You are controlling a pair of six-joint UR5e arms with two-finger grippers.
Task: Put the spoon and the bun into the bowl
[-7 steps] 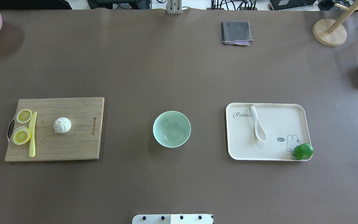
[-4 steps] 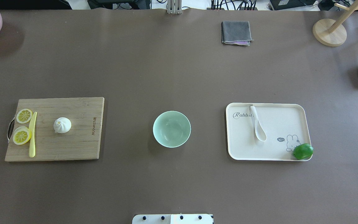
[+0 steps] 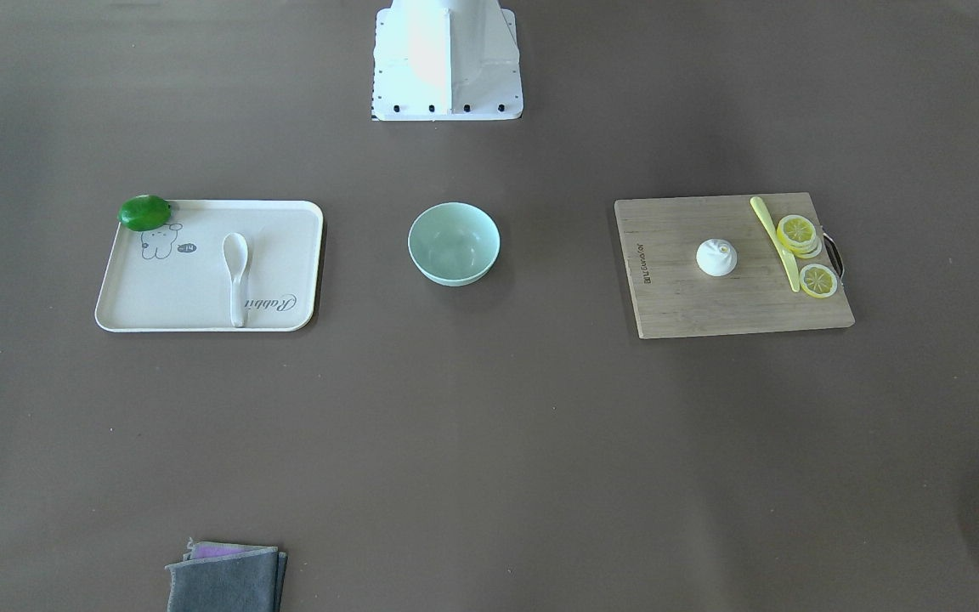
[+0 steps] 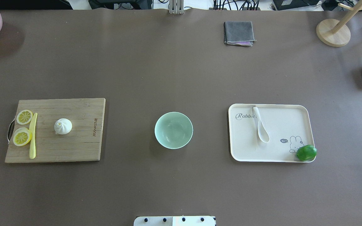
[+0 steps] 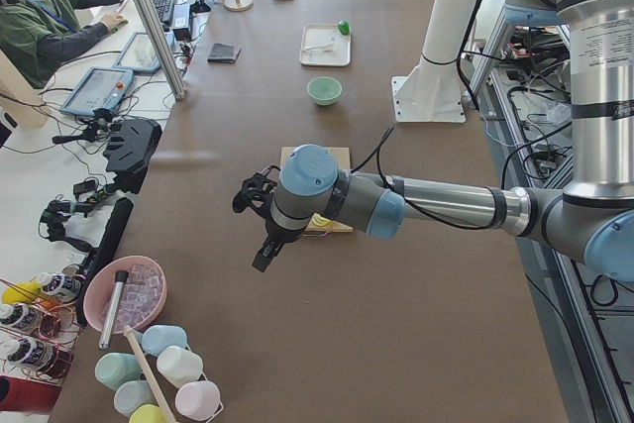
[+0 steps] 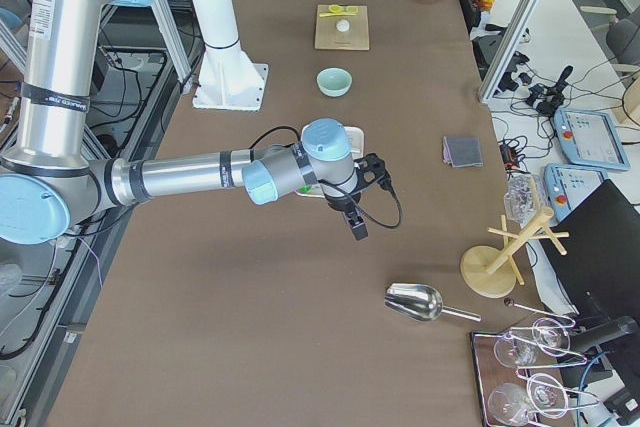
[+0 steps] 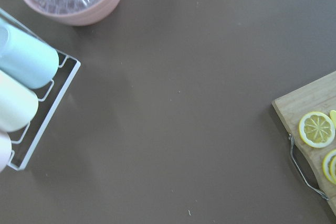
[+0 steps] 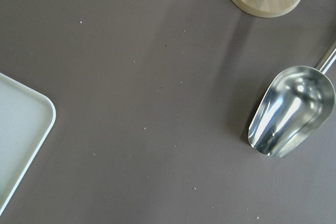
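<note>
Overhead exterior: spoon [image 4: 260, 125], bun [image 4: 63, 126], bowl [image 4: 173, 130] unmoved since earlier; left claw [image 5: 263, 253], right claw [image 6: 356, 224] state: cannot tell.

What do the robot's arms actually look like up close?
Both the left arm and right arm are silver metal tubes linked by rounded joints with pale blue caps. A thin black cable loops along each forearm. The left gripper and right gripper are small and black. A label on the left arm's tube is too small to read.
</note>
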